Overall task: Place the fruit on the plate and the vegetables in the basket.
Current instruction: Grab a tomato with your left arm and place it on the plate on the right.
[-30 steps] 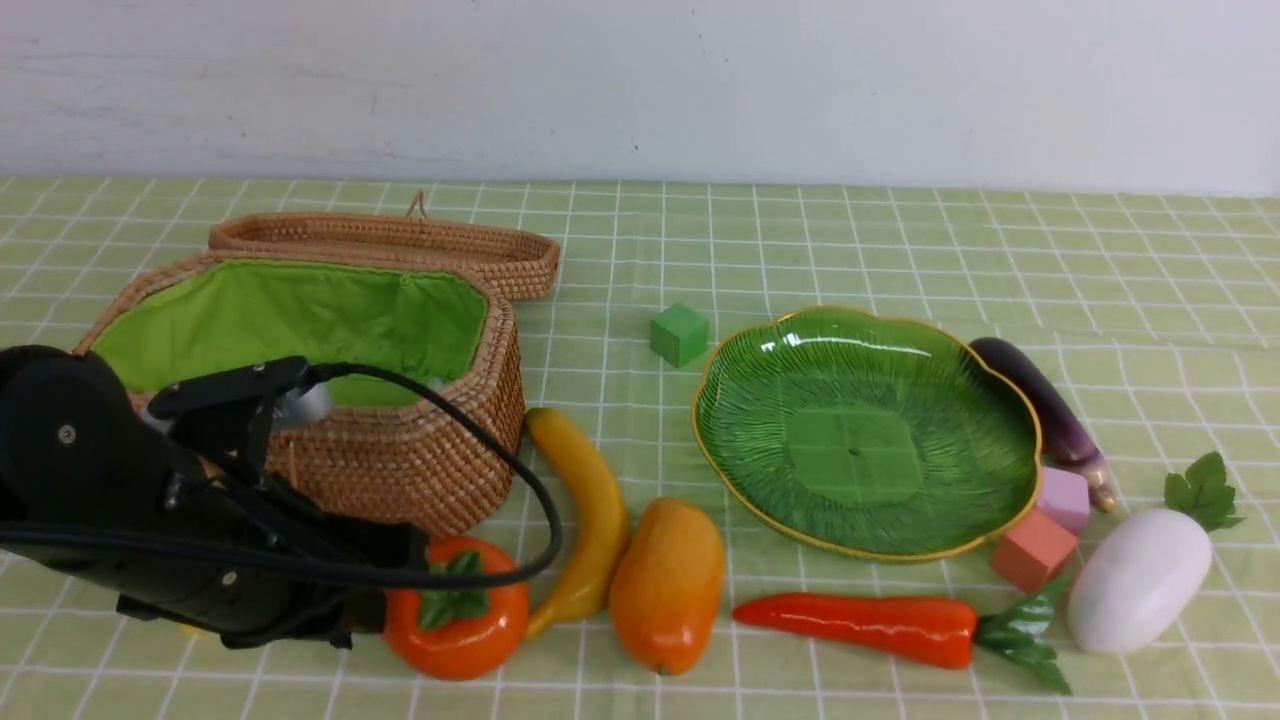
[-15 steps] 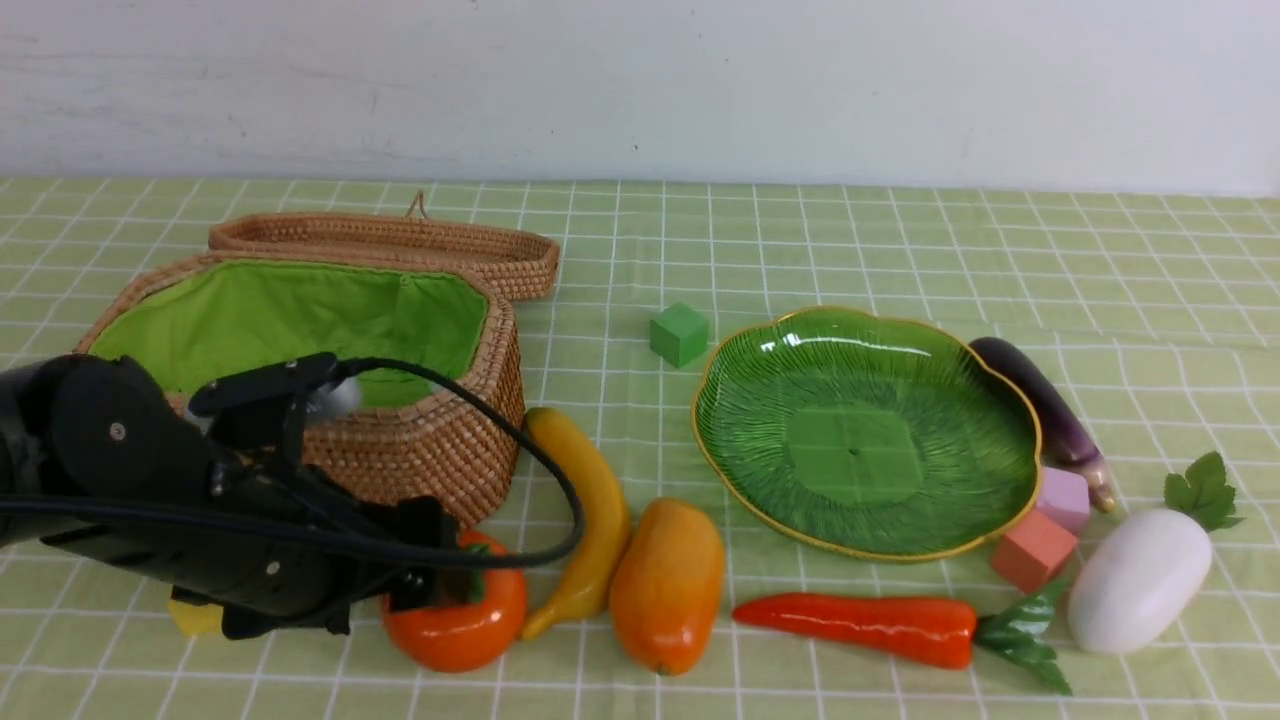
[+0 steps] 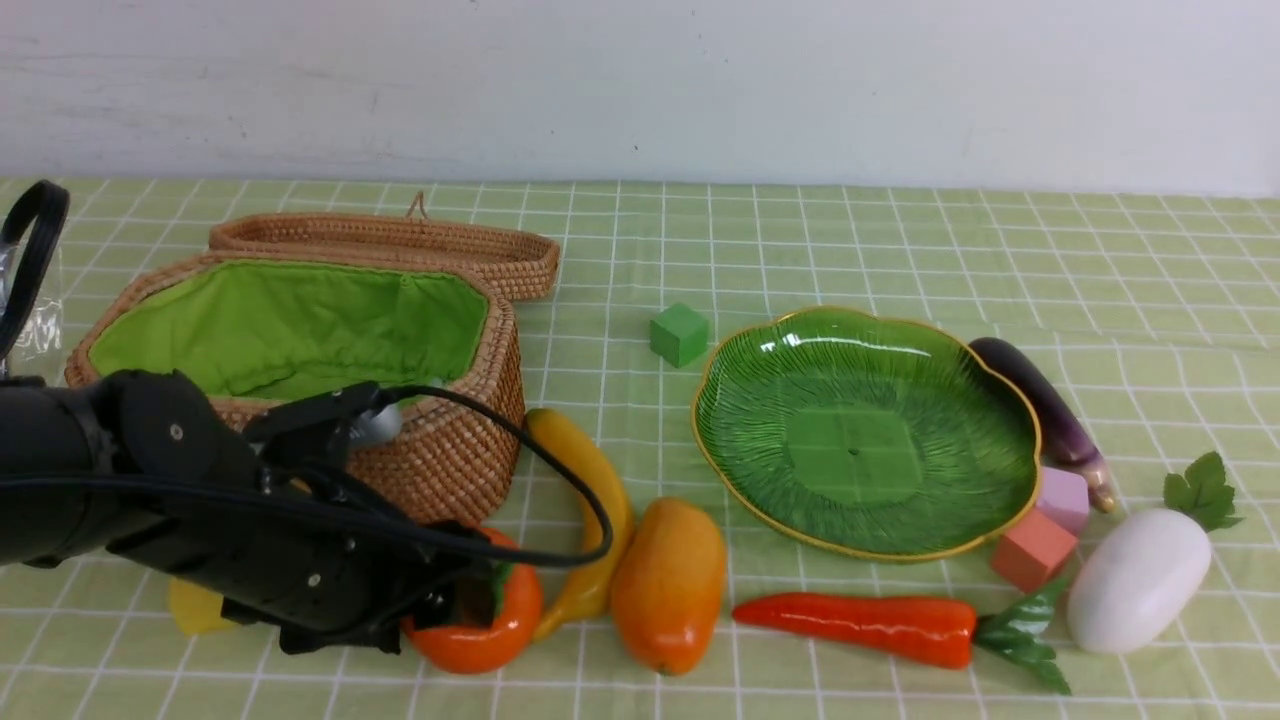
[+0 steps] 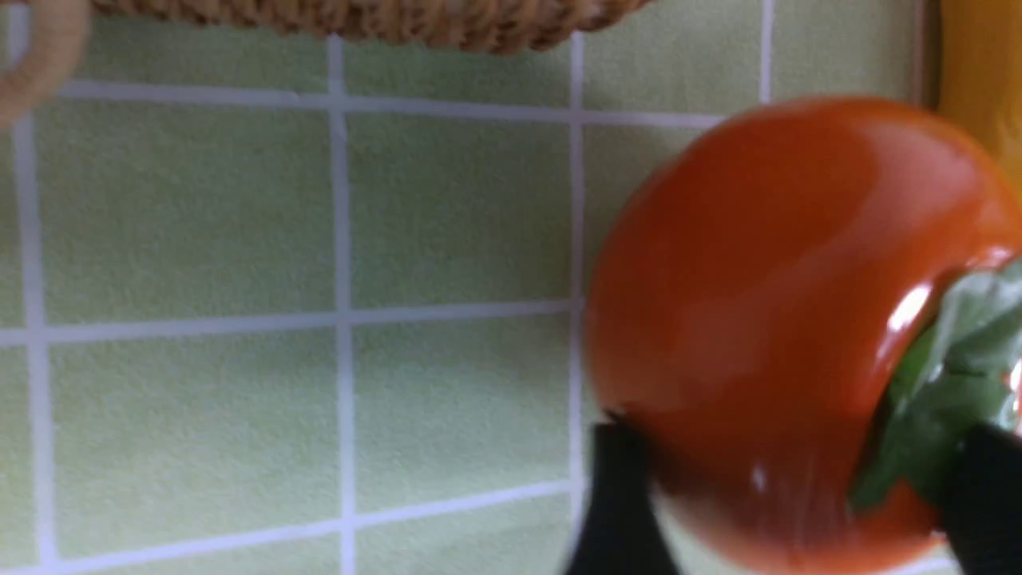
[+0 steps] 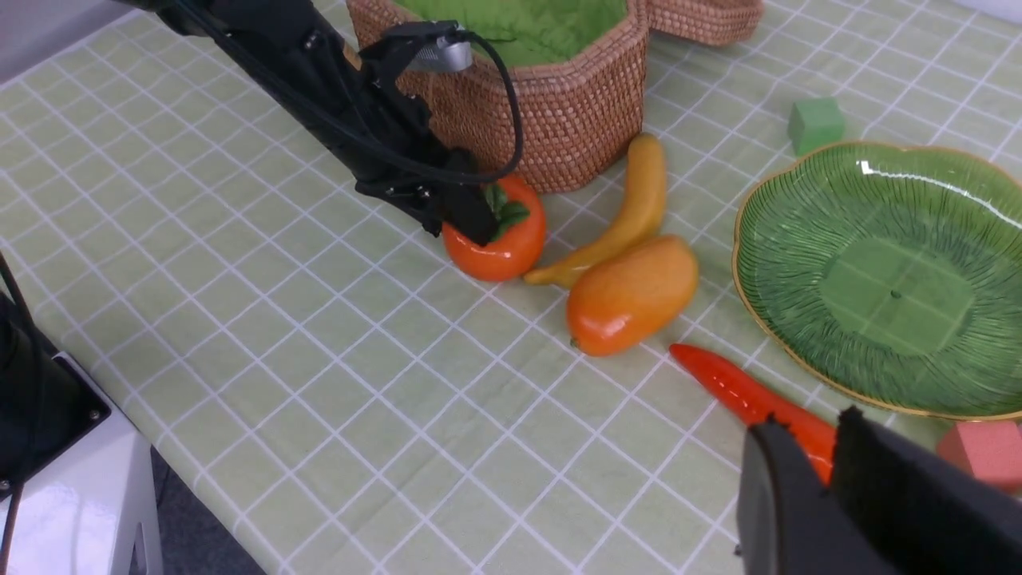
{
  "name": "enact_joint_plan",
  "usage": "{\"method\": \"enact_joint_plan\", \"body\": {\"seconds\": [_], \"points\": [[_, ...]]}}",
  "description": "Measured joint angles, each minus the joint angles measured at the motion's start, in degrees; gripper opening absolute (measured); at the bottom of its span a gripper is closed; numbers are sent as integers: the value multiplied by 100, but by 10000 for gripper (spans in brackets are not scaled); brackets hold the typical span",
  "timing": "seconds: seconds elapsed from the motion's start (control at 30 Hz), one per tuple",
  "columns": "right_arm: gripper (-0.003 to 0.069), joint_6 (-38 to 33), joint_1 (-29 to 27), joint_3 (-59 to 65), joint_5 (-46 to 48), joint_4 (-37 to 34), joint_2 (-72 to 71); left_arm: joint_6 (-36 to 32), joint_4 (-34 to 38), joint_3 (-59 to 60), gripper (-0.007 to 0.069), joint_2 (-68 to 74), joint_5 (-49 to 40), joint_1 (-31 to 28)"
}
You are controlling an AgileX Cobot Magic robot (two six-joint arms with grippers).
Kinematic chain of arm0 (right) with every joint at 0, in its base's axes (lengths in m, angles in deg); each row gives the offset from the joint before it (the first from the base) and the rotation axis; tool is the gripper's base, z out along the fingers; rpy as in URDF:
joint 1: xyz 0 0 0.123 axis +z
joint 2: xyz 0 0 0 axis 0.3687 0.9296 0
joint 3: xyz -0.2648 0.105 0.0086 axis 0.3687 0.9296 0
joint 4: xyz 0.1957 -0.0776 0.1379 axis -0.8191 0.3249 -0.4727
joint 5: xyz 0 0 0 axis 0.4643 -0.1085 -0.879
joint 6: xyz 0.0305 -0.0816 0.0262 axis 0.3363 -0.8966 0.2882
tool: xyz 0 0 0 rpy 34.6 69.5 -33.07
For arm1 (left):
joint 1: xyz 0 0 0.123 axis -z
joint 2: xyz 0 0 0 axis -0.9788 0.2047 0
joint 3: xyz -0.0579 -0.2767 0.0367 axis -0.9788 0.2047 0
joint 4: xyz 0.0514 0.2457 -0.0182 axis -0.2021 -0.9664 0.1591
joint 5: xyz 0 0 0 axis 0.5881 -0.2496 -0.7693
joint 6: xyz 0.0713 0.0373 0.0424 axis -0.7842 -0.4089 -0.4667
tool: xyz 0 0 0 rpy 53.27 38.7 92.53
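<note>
The orange-red persimmon lies on the cloth in front of the basket, beside the banana and the mango. My left gripper has its two black fingers against the persimmon, one low on its side and one on its green cap, closing on it. The carrot, white radish and purple eggplant lie around the green plate, which holds nothing. My right gripper hovers high up, its fingers almost together with nothing between them.
The basket's lid lies open behind it. A green cube sits behind the plate, and a pale pink cube and a red cube lie at its front right. A small yellow object peeks out under my left arm.
My left arm has dropped lower and reached right, and its fingers have come around the persimmon. The persimmon has shifted slightly right, toward the banana.
</note>
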Motion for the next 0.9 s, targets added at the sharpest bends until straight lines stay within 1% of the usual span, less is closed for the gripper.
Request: {"method": "enact_joint_plan", "body": {"seconds": [0.07,0.1,0.13,0.17,0.23,0.27,0.43,0.6,0.77,0.87,0.9], "points": [[108,0,0,0,0,0,0,-7,-7,1,303,-15,-131,0],[108,0,0,0,0,0,0,-7,-7,1,287,-15,-139,0],[110,0,0,0,0,0,0,-13,-90,1,178,-13,-173,0],[111,0,0,0,0,0,0,-17,-198,11,88,0,-168,0],[112,0,0,0,0,0,0,-23,-304,18,4,30,-162,-7],[113,0,0,0,0,0,0,-23,-381,29,-13,41,-206,-7],[116,0,0,0,0,0,0,-17,-497,29,-13,-110,-265,-7],[119,0,0,0,0,0,0,132,-638,29,-13,-386,-354,-7],[119,0,0,0,0,0,0,238,-964,29,-9,-774,-821,-7],[119,0,0,0,0,0,0,254,-977,29,27,-910,-967,-7],[119,0,0,0,0,0,0,253,-979,29,90,-1000,-1024,-7]]}}
